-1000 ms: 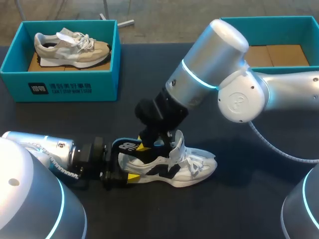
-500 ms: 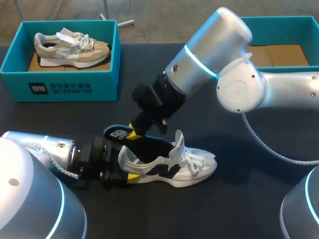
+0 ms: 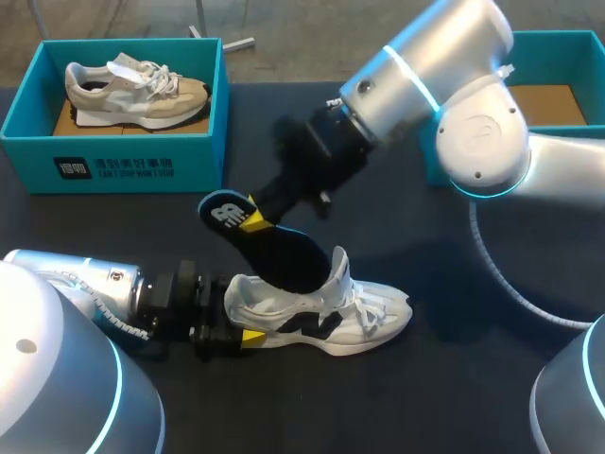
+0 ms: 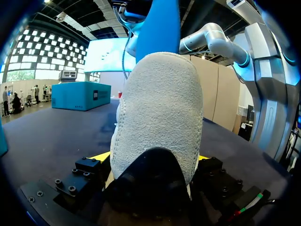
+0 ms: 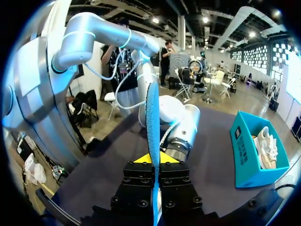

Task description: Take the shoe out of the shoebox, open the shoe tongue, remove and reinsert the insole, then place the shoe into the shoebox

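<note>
Dark table [image 3: 473, 378]. Near edge: left gripper [image 3: 248, 336] clamped on heel of white-and-black shoe [image 3: 364, 322], shoe upright (tongue raised). Above it, right gripper [image 3: 253, 219] pinches dark insole [image 3: 274, 251] near its heel end; insole tilted, lower end at shoe's opening. Far left: teal shoebox [image 3: 113, 161] holds beige shoe [image 3: 132, 90]. Far right: second teal box [image 3: 548, 36], cardboard [image 3: 525, 104] inside.

A white shoe [image 3: 321, 318] with black side panels stands on its sole on the table [image 3: 473, 378], lower centre, heel left, toe right, tongue upright. A black, blue-edged insole [image 3: 274, 250] slants up toward the upper left, its lower end at the shoe's opening. An open teal shoebox [image 3: 558, 40] sits upper right.
</note>
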{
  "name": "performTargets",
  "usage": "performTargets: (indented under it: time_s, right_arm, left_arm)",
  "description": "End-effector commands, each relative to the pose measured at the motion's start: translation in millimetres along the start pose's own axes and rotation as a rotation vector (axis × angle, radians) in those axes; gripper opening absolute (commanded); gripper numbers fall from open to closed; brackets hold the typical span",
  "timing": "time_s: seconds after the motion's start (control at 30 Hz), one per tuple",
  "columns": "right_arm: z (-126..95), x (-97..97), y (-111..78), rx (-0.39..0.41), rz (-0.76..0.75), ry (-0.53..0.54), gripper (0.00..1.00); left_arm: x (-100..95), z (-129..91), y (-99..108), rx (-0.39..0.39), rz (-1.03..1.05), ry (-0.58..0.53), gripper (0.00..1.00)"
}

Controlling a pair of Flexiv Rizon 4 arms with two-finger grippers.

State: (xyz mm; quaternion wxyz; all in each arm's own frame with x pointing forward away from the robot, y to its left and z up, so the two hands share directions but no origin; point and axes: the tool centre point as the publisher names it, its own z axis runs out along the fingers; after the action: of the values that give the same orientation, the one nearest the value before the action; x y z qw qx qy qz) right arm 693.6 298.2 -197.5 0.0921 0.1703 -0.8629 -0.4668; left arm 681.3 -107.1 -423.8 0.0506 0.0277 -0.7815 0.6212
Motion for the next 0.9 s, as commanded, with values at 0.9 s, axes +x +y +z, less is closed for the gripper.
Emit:
performTargets:
  time_s: [0.9]
  right_arm:
    - [-78.3, -5.5, 73.8, -0.167, 0.041, -0.029, 0.0]
  left_arm:
    - [-0.5, 0.5, 2.4, -0.002, -0.001, -0.001, 0.0]
